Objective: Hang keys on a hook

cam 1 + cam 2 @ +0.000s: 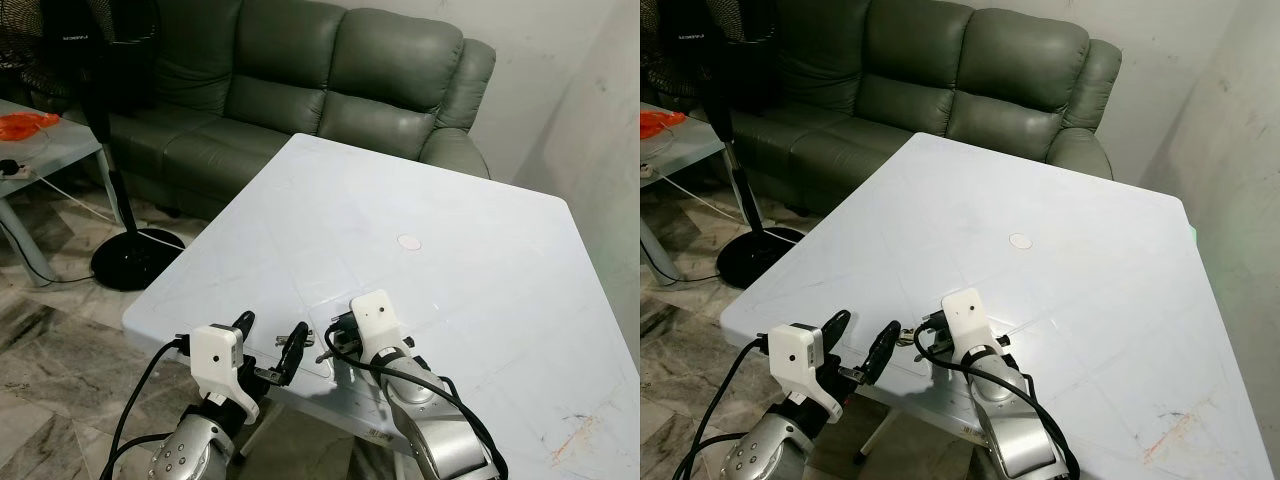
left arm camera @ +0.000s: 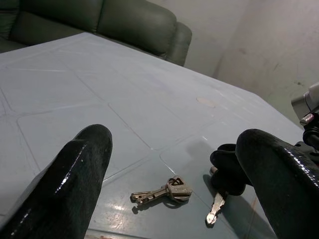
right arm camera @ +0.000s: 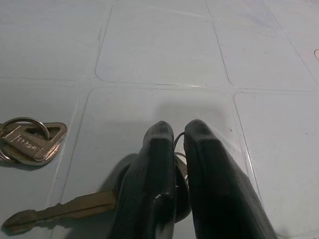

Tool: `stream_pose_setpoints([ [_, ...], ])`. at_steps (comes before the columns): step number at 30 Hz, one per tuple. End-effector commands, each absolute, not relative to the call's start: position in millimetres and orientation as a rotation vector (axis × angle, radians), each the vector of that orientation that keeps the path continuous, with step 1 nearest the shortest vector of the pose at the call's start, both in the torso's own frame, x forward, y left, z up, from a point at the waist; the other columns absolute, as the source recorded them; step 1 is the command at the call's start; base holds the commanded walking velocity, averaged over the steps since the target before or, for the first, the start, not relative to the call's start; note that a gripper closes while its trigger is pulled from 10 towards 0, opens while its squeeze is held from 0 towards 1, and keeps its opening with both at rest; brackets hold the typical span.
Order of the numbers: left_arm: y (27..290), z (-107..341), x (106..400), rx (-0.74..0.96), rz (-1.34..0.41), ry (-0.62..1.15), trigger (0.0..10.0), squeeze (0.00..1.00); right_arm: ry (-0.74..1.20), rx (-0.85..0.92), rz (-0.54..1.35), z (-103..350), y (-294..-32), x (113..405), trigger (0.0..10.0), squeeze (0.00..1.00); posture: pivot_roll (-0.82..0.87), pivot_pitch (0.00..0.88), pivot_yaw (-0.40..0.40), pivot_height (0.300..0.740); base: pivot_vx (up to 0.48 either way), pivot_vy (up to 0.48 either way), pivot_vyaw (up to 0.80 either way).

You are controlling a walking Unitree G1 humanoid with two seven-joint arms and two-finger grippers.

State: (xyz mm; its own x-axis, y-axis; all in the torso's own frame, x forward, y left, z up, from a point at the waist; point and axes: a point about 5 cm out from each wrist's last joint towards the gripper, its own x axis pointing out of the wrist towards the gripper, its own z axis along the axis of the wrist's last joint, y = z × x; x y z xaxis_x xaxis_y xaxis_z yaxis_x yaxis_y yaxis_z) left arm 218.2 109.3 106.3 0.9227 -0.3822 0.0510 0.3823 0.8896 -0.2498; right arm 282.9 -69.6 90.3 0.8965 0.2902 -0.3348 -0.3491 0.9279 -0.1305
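On the white table (image 1: 470, 210), near its front edge, lies a small bunch of keys (image 2: 167, 191) on a ring, also seen flat in the right wrist view as the bunch (image 3: 30, 142). Beside it my right gripper (image 3: 179, 132) touches the table top, shut on the ring of a separate single key (image 3: 65, 206), whose blade lies on the surface. From the head, the right gripper (image 1: 335, 335) sits just in from the table's near edge. My left gripper (image 1: 271, 330) hovers at that edge, open, its fingers (image 2: 79, 169) spread wide and aimed at the key bunch.
A green leather sofa (image 1: 300, 80) stands behind the table. On the left are a black fan on a round base (image 1: 135, 255) and a low side table (image 1: 50, 150) with an orange item (image 1: 25, 123). A wall runs along the right. A small round mark (image 1: 409, 241) is mid-table.
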Motion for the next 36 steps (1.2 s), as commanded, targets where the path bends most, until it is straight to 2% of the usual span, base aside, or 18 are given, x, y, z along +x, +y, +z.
stream_pose_setpoints([
  [1,106.4,110.4,219.6,-0.270,-0.402,-0.010,10.0,0.00,0.351,-0.189,0.313,83.5,-75.3,283.1,0.0,0.00,0.09,0.025,-0.134,0.740,0.000,0.000,0.00],
  [18,106.1,111.2,221.3,-0.282,-0.400,-0.013,10.0,0.00,0.318,-0.155,0.274,88.1,-78.5,288.0,0.0,0.00,0.09,0.019,-0.132,0.740,0.000,0.000,0.00],
  [19,106.0,111.3,221.4,-0.283,-0.401,-0.013,10.0,0.00,0.307,-0.155,0.263,89.3,-79.3,288.6,1.3,0.00,0.09,0.019,-0.132,0.740,0.000,0.000,0.00],
  [20,106.0,111.2,221.4,-0.284,-0.400,-0.012,10.0,0.00,0.304,-0.164,0.248,89.4,-80.6,289.5,10.0,0.00,0.09,0.019,-0.132,0.740,0.000,0.000,0.00],
  [25,105.9,111.6,221.4,-0.286,-0.398,-0.011,10.0,0.00,0.331,-0.107,0.249,88.0,-82.4,293.3,10.0,0.00,0.09,0.021,-0.128,0.740,0.000,0.000,0.00],
  [28,106.2,111.3,221.8,-0.286,-0.395,-0.010,10.0,0.00,0.220,0.031,0.295,102.1,-84.3,296.4,10.0,0.00,0.09,0.021,-0.128,0.740,0.000,0.000,0.00],
  [30,106.2,111.2,221.9,-0.285,-0.394,-0.010,10.0,0.00,0.213,0.076,0.300,104.8,-85.1,296.8,10.0,0.00,0.09,0.021,-0.128,0.740,0.000,0.000,0.00],
  [32,105.9,111.7,222.4,-0.289,-0.394,-0.011,10.0,0.00,0.042,0.251,0.382,127.3,-93.3,299.1,10.0,0.00,0.09,0.026,-0.127,0.740,0.000,0.000,0.00],
  [36,106.6,113.0,224.3,-0.297,-0.391,-0.015,10.0,0.00,-0.018,0.332,0.408,136.8,-99.1,300.0,10.0,0.00,0.08,0.026,-0.125,0.740,0.000,0.000,0.00],
])
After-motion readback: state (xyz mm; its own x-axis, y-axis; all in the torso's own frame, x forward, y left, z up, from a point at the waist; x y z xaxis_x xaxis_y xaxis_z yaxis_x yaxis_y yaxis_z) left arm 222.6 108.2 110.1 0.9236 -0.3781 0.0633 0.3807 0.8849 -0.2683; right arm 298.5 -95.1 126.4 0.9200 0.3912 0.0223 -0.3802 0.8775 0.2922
